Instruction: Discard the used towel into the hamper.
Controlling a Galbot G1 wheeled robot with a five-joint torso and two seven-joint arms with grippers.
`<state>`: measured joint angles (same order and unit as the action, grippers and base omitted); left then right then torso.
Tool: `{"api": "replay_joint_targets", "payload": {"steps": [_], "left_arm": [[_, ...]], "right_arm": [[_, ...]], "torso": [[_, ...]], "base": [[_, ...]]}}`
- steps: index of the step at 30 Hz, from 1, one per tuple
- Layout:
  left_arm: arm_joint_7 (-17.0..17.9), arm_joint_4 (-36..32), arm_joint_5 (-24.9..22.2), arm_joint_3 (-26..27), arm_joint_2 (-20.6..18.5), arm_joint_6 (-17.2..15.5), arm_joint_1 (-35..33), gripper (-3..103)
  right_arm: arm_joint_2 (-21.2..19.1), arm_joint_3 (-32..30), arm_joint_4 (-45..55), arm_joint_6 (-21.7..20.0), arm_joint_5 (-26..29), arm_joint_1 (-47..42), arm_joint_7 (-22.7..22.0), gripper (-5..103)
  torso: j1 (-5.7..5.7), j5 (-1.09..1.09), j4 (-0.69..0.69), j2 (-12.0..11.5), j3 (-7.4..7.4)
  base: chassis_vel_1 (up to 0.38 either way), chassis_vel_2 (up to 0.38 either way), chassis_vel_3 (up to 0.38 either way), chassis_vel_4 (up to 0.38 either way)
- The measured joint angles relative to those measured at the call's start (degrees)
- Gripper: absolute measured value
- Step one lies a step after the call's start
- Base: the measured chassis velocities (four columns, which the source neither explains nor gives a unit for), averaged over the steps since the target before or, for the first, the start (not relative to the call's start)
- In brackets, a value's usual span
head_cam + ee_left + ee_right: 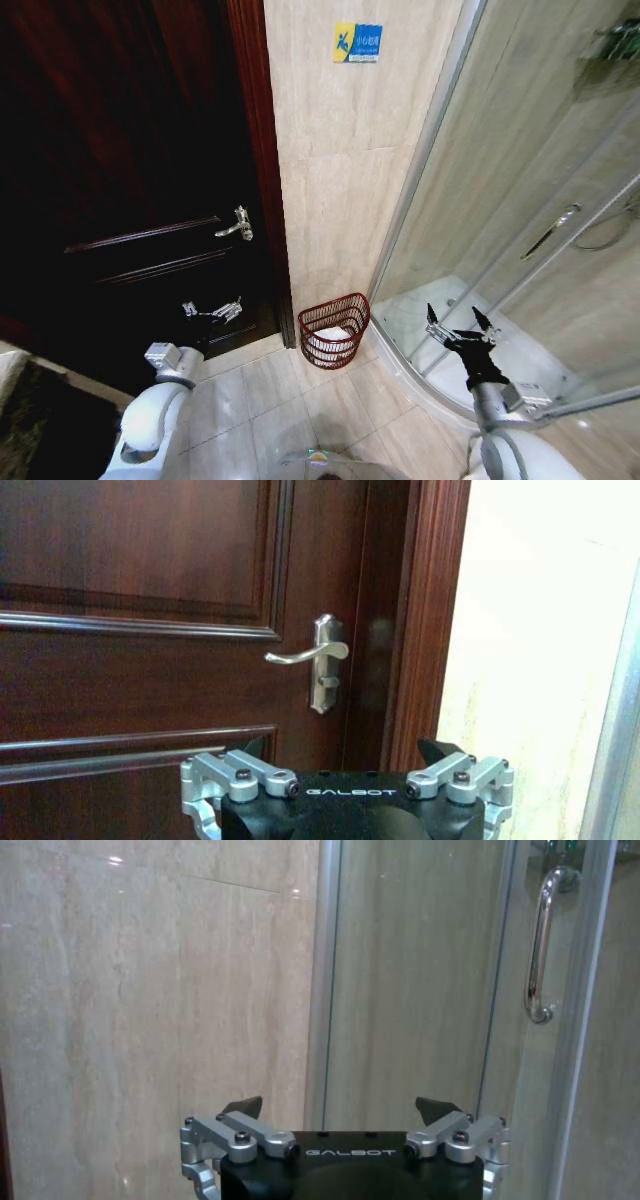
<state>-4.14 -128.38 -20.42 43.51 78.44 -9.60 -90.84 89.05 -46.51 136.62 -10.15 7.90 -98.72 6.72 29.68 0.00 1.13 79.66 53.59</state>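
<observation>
Left gripper [212,310] spread wide and empty before dark door [120,180]; right gripper [460,325] likewise, beside shower glass [520,200]. Between them, hamper [334,331] against tiled wall [340,160], something white inside. Apparently towel already discarded; next, only retreat

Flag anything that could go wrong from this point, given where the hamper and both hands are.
1. Both hands, left hand and right hand, are open and empty, though something white already lies in the hamper.
2. The hamper sits wedged between the door frame and the shower glass; the right hand could strike the glass when reaching.
</observation>
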Motion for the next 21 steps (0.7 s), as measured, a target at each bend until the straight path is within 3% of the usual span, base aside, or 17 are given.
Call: {"api": "replay_joint_targets", "payload": {"steps": [21], "left_arm": [[0.0, 0.1, 0.0, 0.0, 0.0, 0.0, 0.0, 100]], "right_arm": [[0.0, 0.0, 0.0, 0.0, 0.0, 0.0, 0.0, 100]], "torso": [[-0.01, 0.01, 0.0, 0.0, 0.0]], "base": [[0.022, -0.018, -0.023, 0.022]]}}
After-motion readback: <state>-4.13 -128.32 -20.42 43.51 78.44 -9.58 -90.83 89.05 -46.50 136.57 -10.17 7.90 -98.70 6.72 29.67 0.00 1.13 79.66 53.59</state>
